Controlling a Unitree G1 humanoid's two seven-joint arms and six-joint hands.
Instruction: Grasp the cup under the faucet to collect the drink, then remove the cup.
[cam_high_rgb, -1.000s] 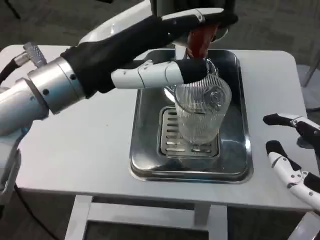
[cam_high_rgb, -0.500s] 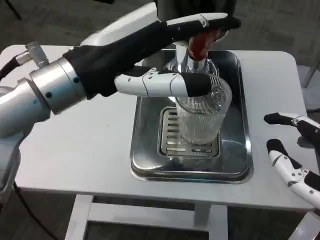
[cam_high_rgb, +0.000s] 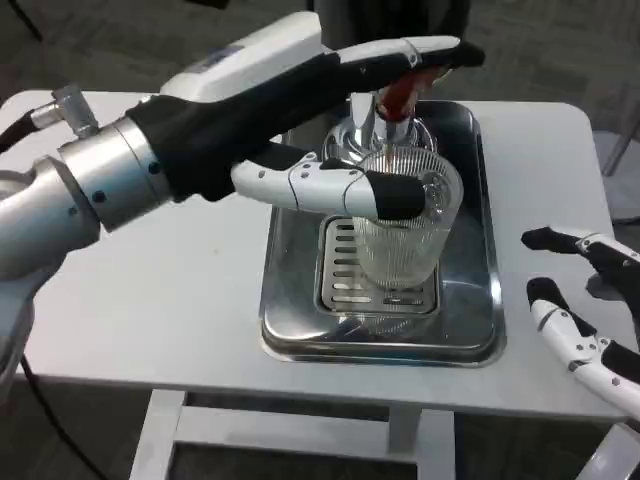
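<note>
One clear cup (cam_high_rgb: 400, 235) stands on the grate in the shiny tray (cam_high_rgb: 290, 300), right under the faucet (cam_high_rgb: 385, 110). The left robot hand (cam_high_rgb: 330, 130) is above the cup, with one finger up by the red tap handle (cam_high_rgb: 400, 92). The right robot hand (cam_high_rgb: 580, 300) waits over the white surface (cam_high_rgb: 150, 290) with its fingers apart and nothing in it

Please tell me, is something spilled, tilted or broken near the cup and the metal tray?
Nothing stands out. The ribbed clear cup stands upright on the grate of the metal tray, under the faucet. No liquid shows on the white table. The left hand is at the tap handle above the cup; the right hand waits aside.
</note>
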